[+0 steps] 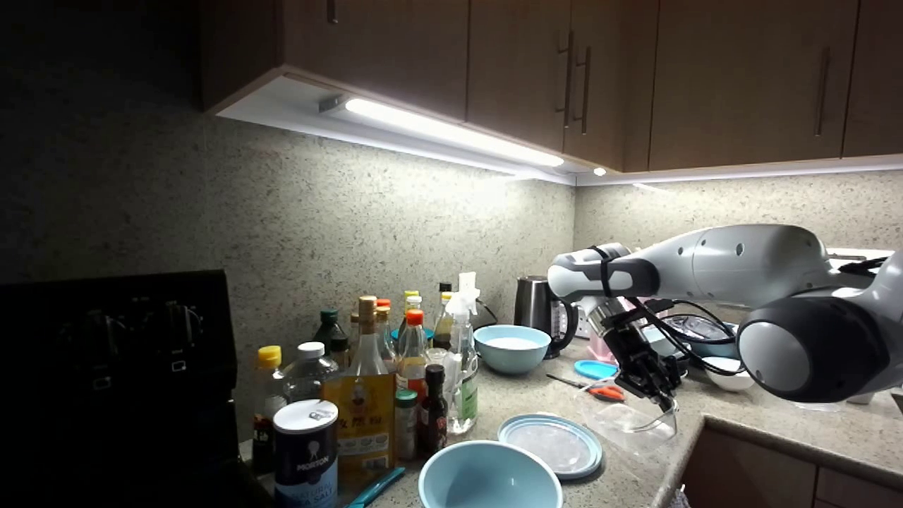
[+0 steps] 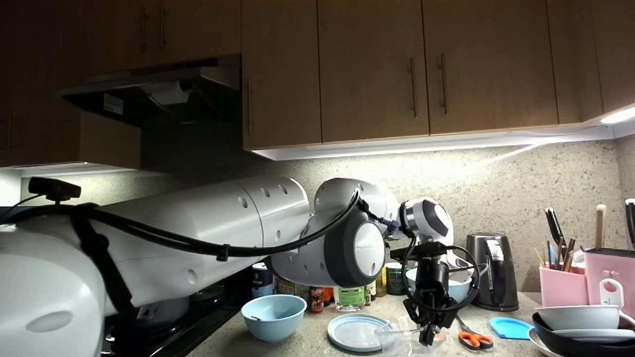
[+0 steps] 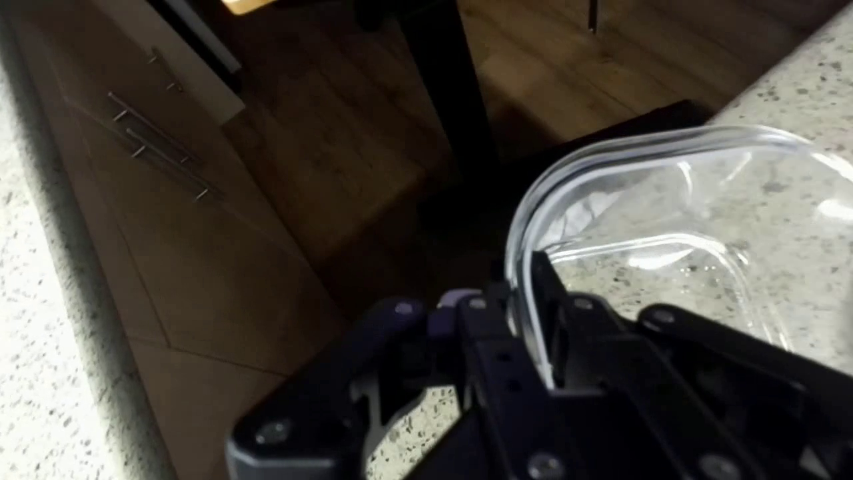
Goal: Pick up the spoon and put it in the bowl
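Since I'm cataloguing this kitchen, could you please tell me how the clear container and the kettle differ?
The clear container is transparent; the kettle is dark and opaque. The clear container is low and open; the kettle is tall. The pincer grips the clear container's rim; nothing grips the kettle. Both are vessels.

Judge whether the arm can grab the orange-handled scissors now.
Probably not yet: the scissors lie near, but the gripper pinches a clear container by its rim and likely must release it first.

The blue bowl (image 1: pixel 488 482) stands on the bench (image 1: pixel 509 395) just front-left of the round lid (image 1: pixel 550 444); right of the lid, the tool (image 1: pixel 667 404) touches 1 clear container (image 1: pixel 628 427).
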Motion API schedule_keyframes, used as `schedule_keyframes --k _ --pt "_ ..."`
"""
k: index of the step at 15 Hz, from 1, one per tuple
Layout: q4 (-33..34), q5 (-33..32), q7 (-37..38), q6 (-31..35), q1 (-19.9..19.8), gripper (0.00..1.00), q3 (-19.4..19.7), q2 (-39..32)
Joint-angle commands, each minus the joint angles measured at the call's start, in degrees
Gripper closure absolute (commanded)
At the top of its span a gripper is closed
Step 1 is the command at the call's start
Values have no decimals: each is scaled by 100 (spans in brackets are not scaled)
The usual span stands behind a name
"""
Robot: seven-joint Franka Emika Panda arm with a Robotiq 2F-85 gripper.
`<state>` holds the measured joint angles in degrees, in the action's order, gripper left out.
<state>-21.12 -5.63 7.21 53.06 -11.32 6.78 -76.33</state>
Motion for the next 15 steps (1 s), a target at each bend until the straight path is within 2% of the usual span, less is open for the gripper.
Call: schedule_keyframes --k 1,3,4,5,8,10,15 --pt "-161 654 1267 -133 -118 90 -255 89" --pt "-157 1009 1934 72 -190 92 -374 48" --pt "-128 684 1291 21 -72 93 -204 65" --pt "-130 727 1363 26 -79 91 -220 68" --pt "-130 723 1350 27 -73 93 -216 68" --pt "-125 1149 2216 155 -267 93 -387 110" --pt "-190 1772 3397 583 -498 92 -588 115"
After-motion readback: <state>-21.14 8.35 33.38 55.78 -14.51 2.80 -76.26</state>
